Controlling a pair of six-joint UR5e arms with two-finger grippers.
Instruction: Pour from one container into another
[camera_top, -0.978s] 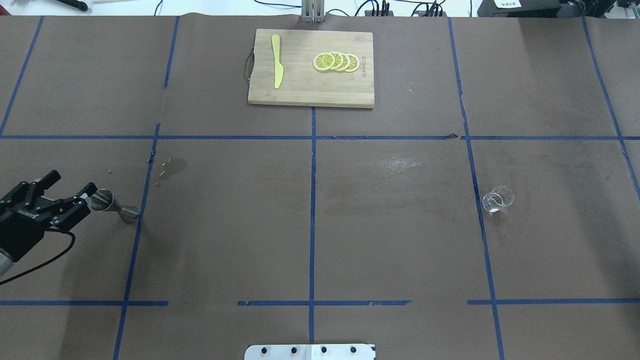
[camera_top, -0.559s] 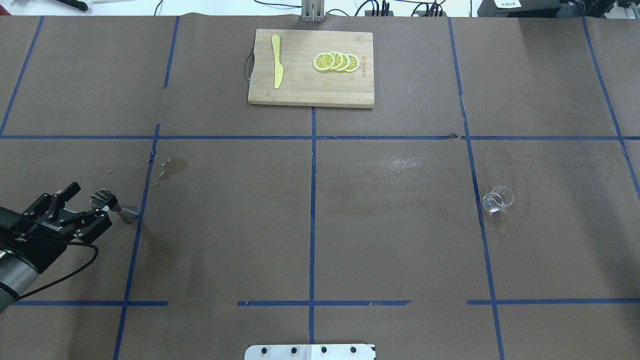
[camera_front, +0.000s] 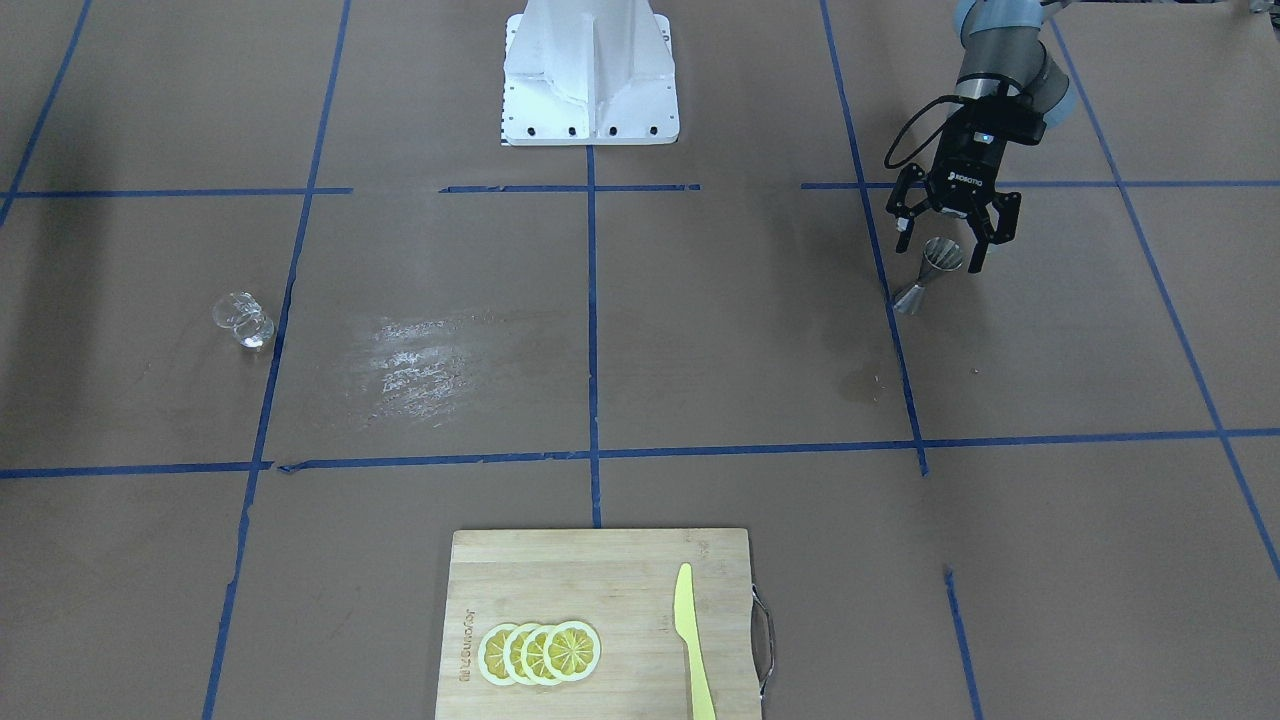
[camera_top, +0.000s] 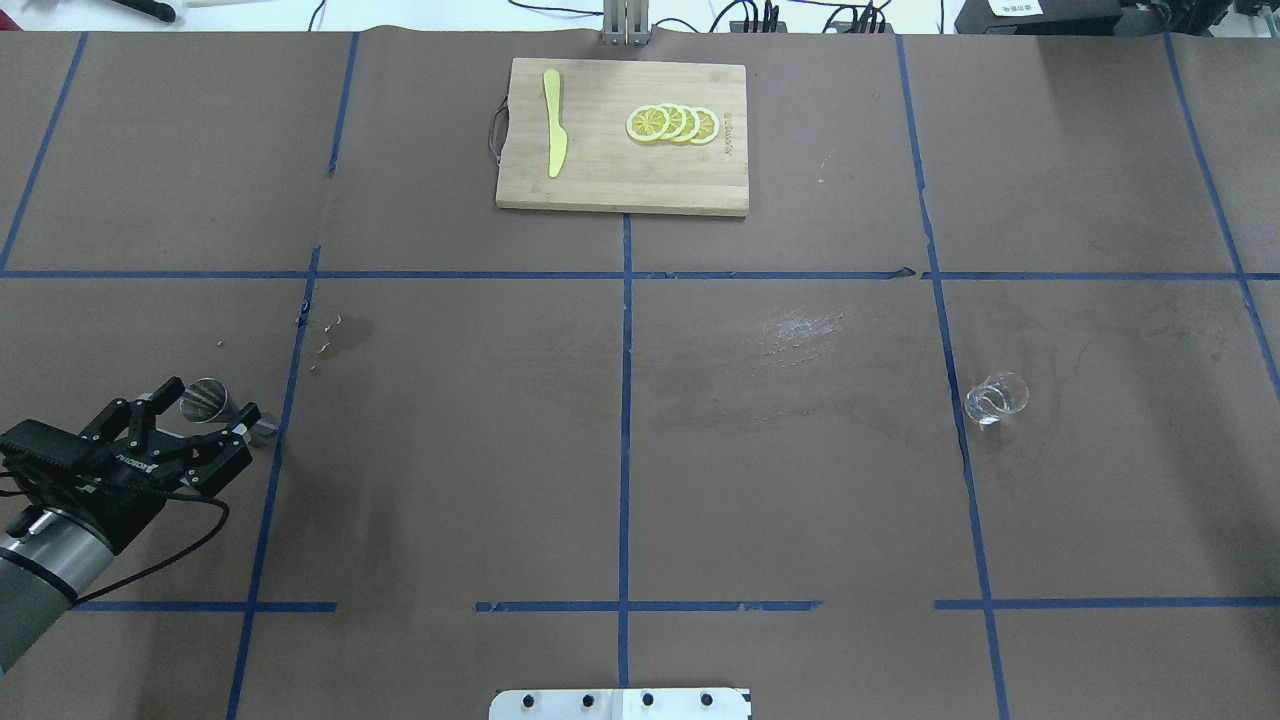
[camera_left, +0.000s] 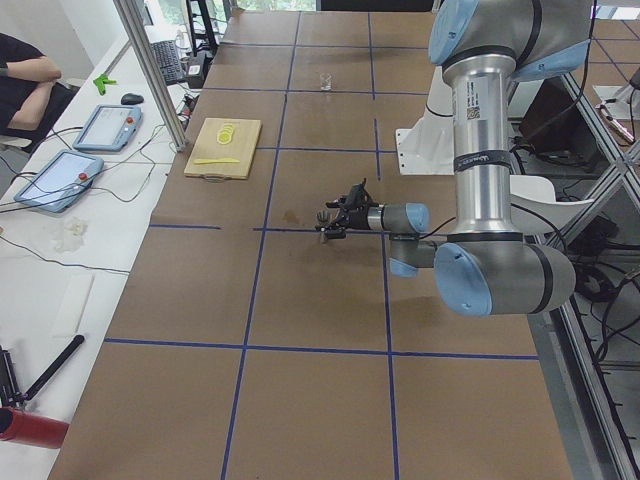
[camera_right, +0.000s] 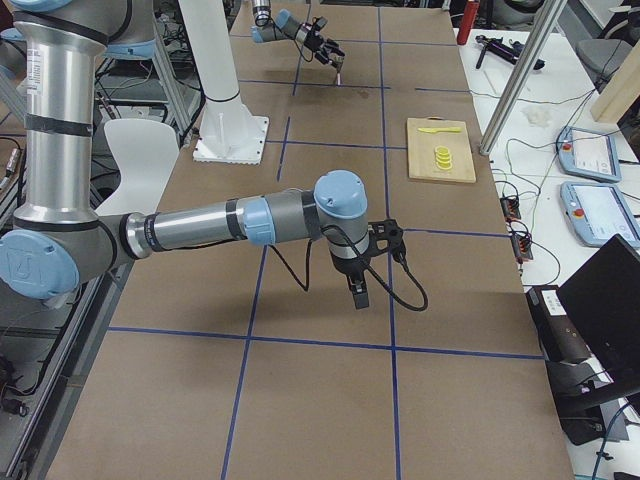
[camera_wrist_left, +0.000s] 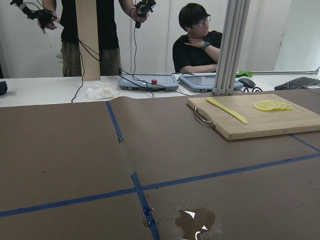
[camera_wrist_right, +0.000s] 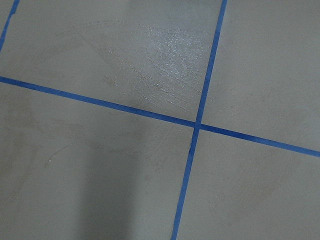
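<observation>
The steel hourglass jigger (camera_top: 218, 408) (camera_front: 930, 272) stands on the brown table (camera_top: 620, 450) at its left side. My left gripper (camera_top: 207, 400) (camera_front: 938, 250) is open and low, one finger on each side of the jigger's upper cone, not closed on it. The clear glass cup (camera_top: 996, 397) (camera_front: 243, 320) stands alone far off at the right side. My right gripper (camera_right: 360, 288) shows only in the exterior right view, hanging over bare table, and it is open. Its wrist view shows only paper and blue tape.
A wooden cutting board (camera_top: 600, 180) with a yellow knife (camera_top: 553, 122) and lemon slices (camera_top: 672, 123) lies at the far edge. A wet spot (camera_top: 350, 332) (camera_wrist_left: 195, 222) lies beyond the jigger. A dried smear (camera_top: 800, 328) marks the middle. Operators stand past the far edge.
My left gripper has swung round from the jigger's left toward the robot's side and forward. Its open fingers now straddle the jigger. The jigger and the glass cup have stayed put.
</observation>
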